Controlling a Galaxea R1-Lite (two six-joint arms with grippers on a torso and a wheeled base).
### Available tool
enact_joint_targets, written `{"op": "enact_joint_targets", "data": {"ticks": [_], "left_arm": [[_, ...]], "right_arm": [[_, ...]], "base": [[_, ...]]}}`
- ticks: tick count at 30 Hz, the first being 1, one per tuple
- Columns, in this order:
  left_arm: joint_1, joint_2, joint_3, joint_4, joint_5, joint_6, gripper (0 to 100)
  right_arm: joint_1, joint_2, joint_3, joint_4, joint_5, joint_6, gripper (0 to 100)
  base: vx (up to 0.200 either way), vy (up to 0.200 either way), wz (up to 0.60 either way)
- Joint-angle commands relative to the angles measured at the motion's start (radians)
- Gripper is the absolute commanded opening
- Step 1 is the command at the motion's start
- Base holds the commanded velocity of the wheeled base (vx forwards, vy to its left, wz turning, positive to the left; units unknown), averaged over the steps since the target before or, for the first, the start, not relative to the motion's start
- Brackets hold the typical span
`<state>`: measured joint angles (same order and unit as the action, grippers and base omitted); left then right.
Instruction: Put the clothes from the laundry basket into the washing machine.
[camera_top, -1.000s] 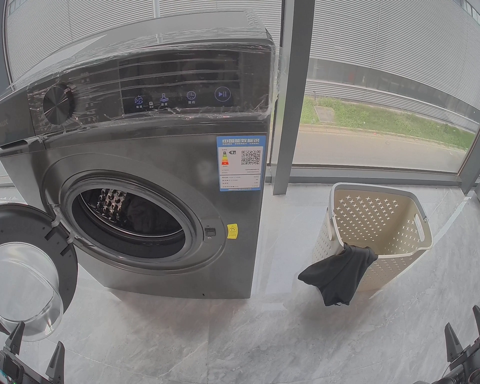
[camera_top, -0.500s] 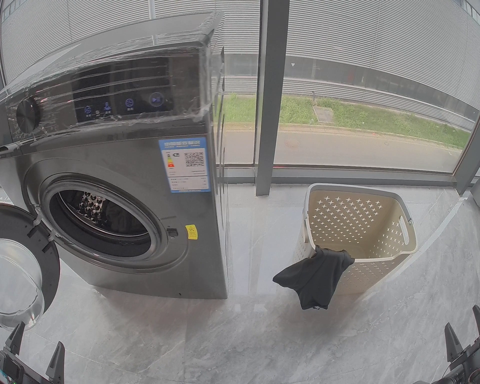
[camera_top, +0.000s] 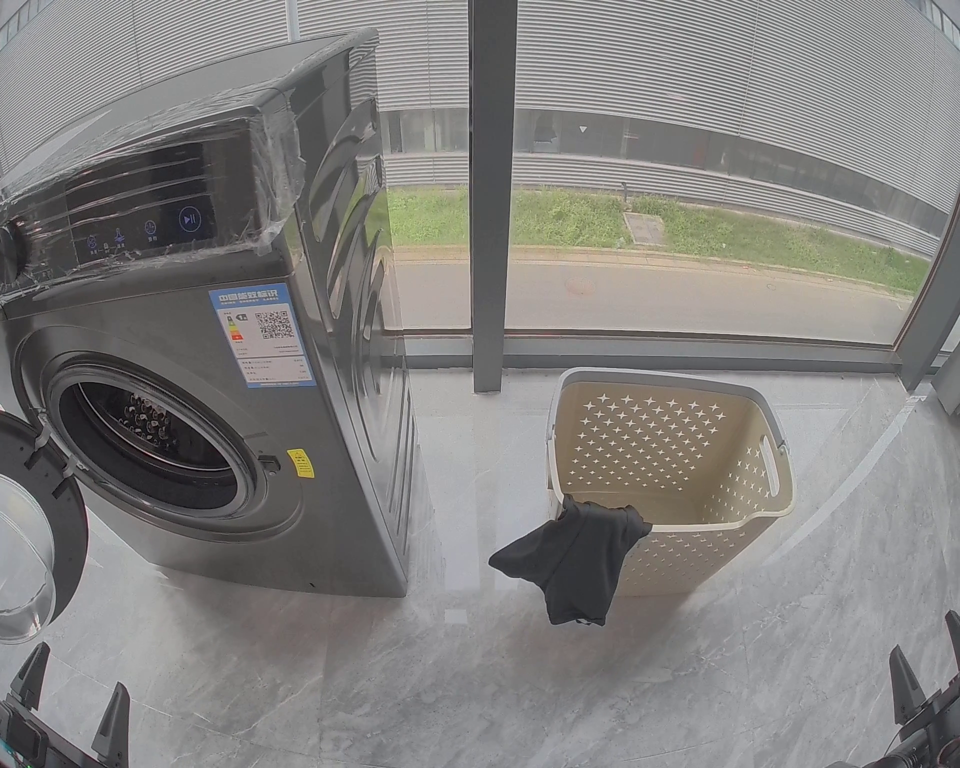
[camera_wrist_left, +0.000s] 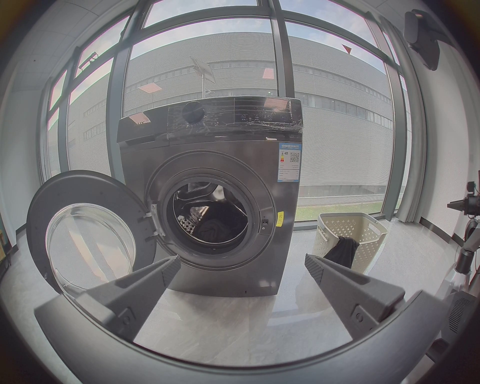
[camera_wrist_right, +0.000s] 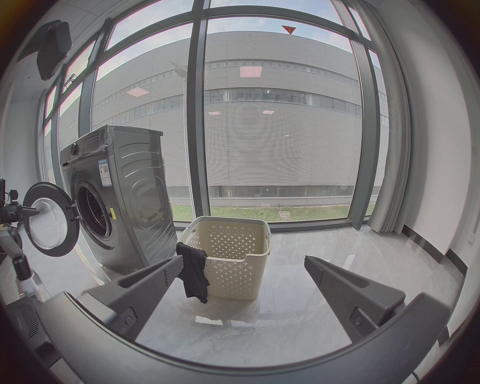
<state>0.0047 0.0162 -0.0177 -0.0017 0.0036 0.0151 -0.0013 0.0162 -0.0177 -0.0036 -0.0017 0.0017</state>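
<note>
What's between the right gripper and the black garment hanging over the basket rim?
Only bare floor lies between the right gripper and the black garment, as the head view shows.

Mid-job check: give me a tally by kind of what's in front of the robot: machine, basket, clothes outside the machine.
washing machine: 1
laundry basket: 1
black garment draped over the basket's rim: 1
Total: 3, leaving out the dark clothing inside the machine, whose pieces cannot be told apart.
</note>
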Motion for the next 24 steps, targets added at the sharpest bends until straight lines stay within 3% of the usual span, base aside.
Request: {"op": "enact_joint_targets", "data": {"ticks": [1, 10, 19, 24], "left_arm": [[0.0, -0.016, 0.016, 0.0, 0.001, 0.0, 100], [0.0, -0.016, 0.015, 0.0, 0.001, -0.001, 100], [0.0, -0.016, 0.015, 0.0, 0.001, -0.001, 100], [0.0, -0.016, 0.015, 0.0, 0.001, -0.003, 100]], "right_arm": [[0.0, -0.016, 0.018, -0.001, 0.0, 0.0, 100], [0.0, -0.016, 0.018, -0.001, 0.0, 0.0, 100], [-0.002, -0.016, 0.018, 0.001, -0.003, 0.006, 100], [-0.002, -0.016, 0.013, -0.016, -0.001, 0.006, 100]], "base": [[0.0, 0.0, 0.0], [0.0, 0.0, 0.0], [0.0, -0.2, 0.0], [0.0, 0.0, 0.0]]}}
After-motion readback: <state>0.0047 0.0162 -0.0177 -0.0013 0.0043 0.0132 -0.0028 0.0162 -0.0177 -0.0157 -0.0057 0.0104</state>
